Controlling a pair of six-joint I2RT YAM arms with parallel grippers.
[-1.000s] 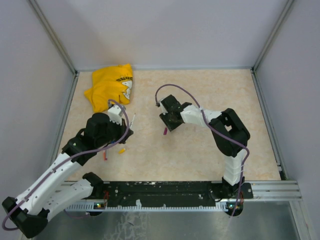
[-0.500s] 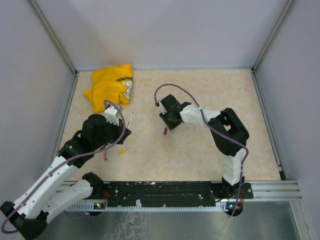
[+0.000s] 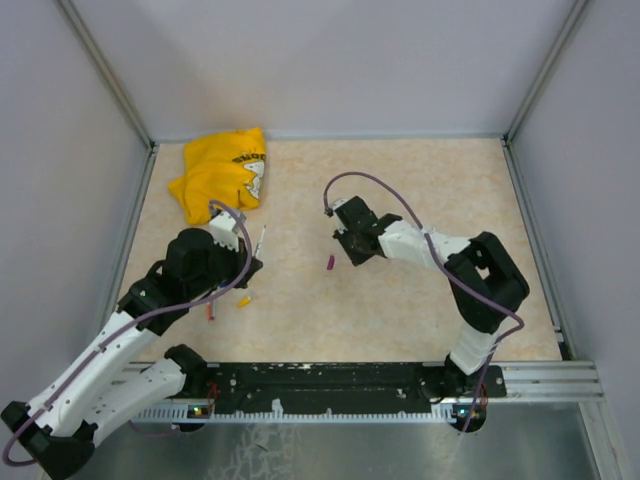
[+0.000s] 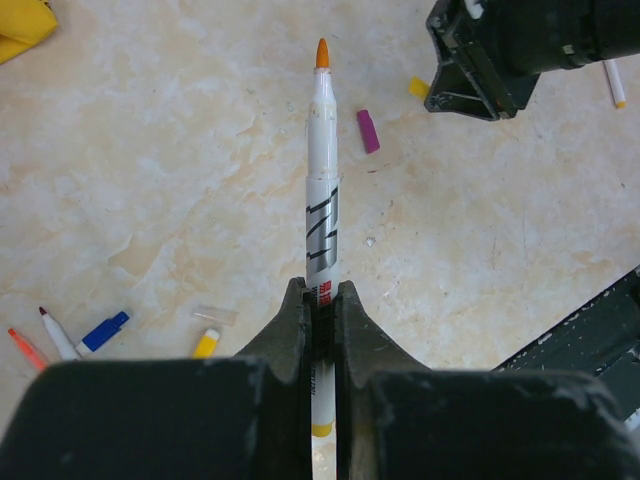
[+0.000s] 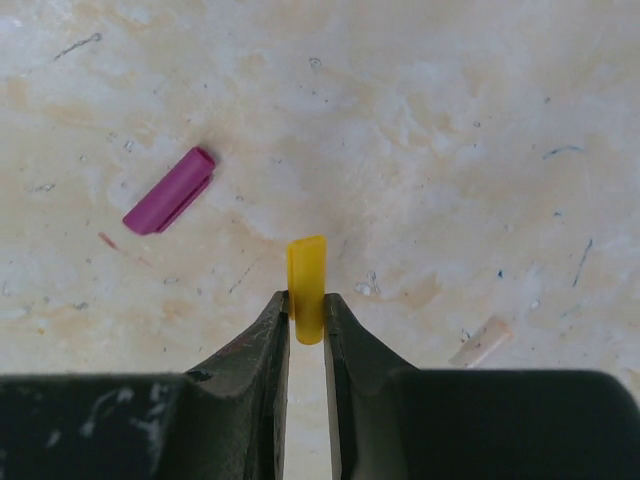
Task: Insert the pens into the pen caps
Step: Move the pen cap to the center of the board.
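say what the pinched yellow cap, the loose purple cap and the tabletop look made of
Stubby yellow cap: likely moulded plastic, smooth and evenly coloured.
Purple tubular cap: probably the same plastic, opaque, with a soft sheen along its side.
Tabletop: beige marbled pattern, matte, lightly scratched; laminate or stone-look board, can't tell which.

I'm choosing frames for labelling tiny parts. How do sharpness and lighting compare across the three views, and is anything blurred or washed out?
Top external: soft, even light, no glare, but the purple cap is only a speck. Left wrist: the pen is sharp, the near fingers a dark mass. Right wrist: the yellow cap is crisp, shadows faint.
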